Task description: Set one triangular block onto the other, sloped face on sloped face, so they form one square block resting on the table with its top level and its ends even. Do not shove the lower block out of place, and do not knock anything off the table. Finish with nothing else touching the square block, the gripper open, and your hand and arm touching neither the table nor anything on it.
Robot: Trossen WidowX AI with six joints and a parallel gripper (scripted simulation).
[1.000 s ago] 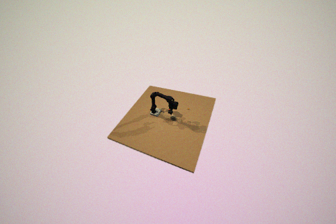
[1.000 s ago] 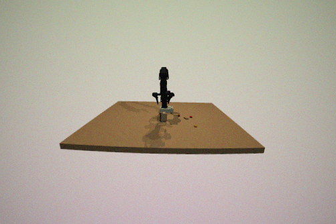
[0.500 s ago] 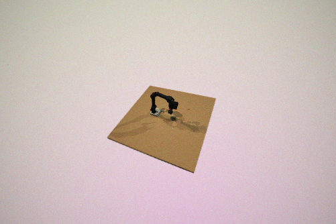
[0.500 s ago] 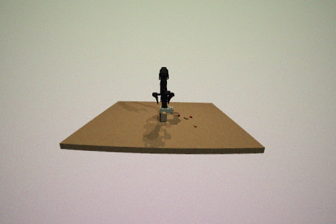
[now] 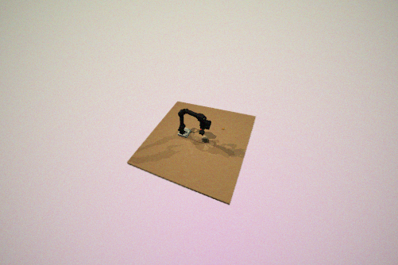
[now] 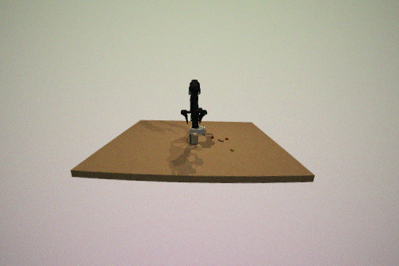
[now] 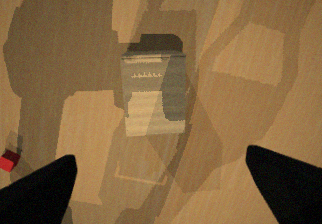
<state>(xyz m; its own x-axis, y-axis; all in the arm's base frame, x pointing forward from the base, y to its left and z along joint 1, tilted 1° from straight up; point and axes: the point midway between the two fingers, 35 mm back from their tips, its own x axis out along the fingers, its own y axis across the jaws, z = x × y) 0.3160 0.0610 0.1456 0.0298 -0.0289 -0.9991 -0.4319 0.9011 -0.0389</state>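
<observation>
The two triangular blocks stand together as one grey-tan square block (image 7: 154, 95) (image 5: 204, 140) (image 6: 193, 138) on the brown table (image 5: 193, 174) (image 6: 138, 159) (image 7: 292, 100). In the wrist view I look down on its top, which lies partly in shadow; I cannot make out the seam between the two pieces. My gripper (image 7: 163, 158) (image 5: 202, 129) (image 6: 193, 115) is open wide and empty. It hangs above the block, with the fingers spread to either side and clear of it.
A small red cube (image 7: 8, 161) (image 6: 212, 137) lies on the table to one side of the block. Another red piece (image 6: 226, 138) and an orange piece (image 6: 232, 150) lie farther off. The arm's pale base (image 5: 183, 133) stands behind the block.
</observation>
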